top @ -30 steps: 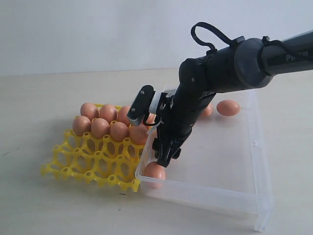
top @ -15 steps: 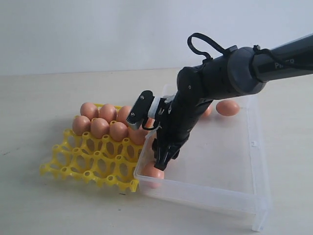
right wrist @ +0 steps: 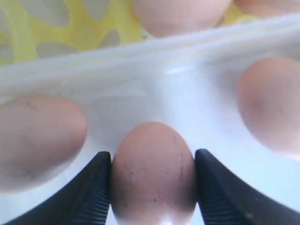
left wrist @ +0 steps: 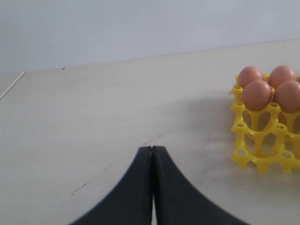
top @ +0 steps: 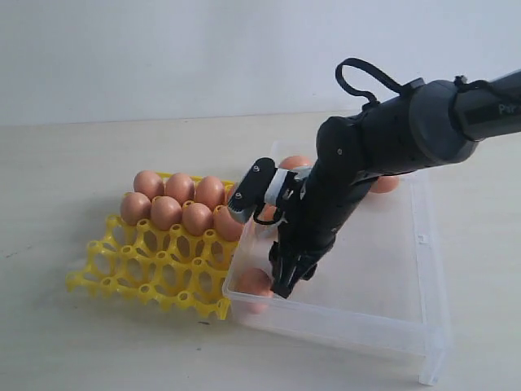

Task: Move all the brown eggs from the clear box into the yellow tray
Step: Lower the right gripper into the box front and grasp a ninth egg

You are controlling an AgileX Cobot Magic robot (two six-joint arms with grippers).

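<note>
Exterior view looks obliquely down on yellow tray (top: pixel 155 269) and clear box (top: pixel 383 269); low wrist views share the tray

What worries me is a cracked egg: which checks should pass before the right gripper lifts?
1. The target egg centred in right gripper: ok.
2. Both fingers touching it: ok.
3. Nearest neighbouring egg apart from the fingers: ok, barely.
4. Free cups in yellow tray: ok.
5. Left gripper shut, away from the tray: ok.
6. Lift path free of clear box wall: cannot tell.
</note>
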